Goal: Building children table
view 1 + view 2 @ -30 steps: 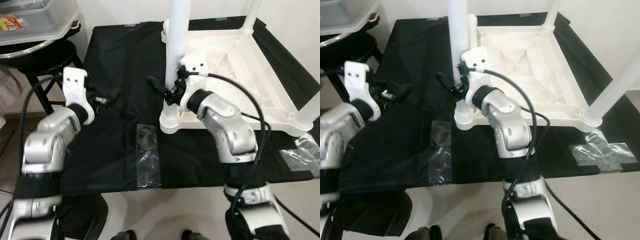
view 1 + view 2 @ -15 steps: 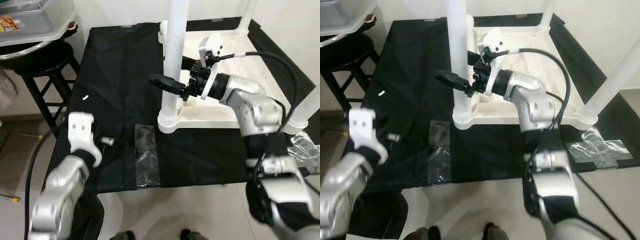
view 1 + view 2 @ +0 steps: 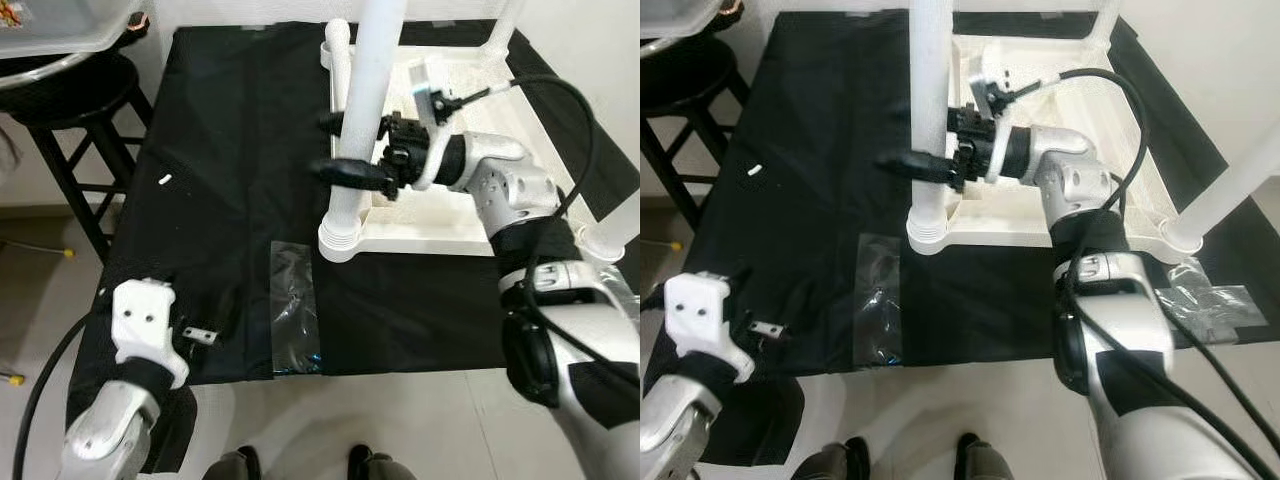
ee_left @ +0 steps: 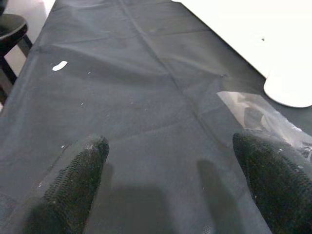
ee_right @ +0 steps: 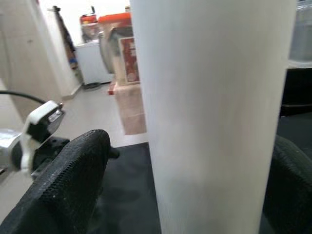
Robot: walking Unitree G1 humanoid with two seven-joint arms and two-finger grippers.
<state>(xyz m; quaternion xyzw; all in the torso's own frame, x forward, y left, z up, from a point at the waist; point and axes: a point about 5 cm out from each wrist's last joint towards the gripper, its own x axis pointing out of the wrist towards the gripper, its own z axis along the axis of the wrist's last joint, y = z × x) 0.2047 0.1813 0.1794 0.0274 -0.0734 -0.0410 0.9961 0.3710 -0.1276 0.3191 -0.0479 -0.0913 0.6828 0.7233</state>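
Note:
A white children's table (image 3: 470, 215) lies upside down on a black cloth (image 3: 230, 150), its legs pointing up. My right gripper (image 3: 345, 147) is open around the near-left leg (image 3: 365, 90). One finger passes in front of the leg and the other behind it. In the right wrist view the leg (image 5: 214, 117) stands between the two fingers (image 5: 68, 185), with a gap on one side. My left gripper (image 3: 215, 320) hangs low over the cloth's near-left corner. It is open and holds nothing, its fingers (image 4: 73, 185) wide apart above the cloth.
Clear tape lies flat on the cloth before the leg, and more (image 3: 1210, 300) lies at the right. A black stool (image 3: 70, 90) with a plastic bin (image 3: 60, 25) on it stands at the left. A small white scrap (image 3: 165, 180) rests on the cloth.
My left arm has dropped from the cloth's middle left to its near corner. My right gripper has turned to point left, and its fingers now straddle the near-left leg. The camera has shifted too.

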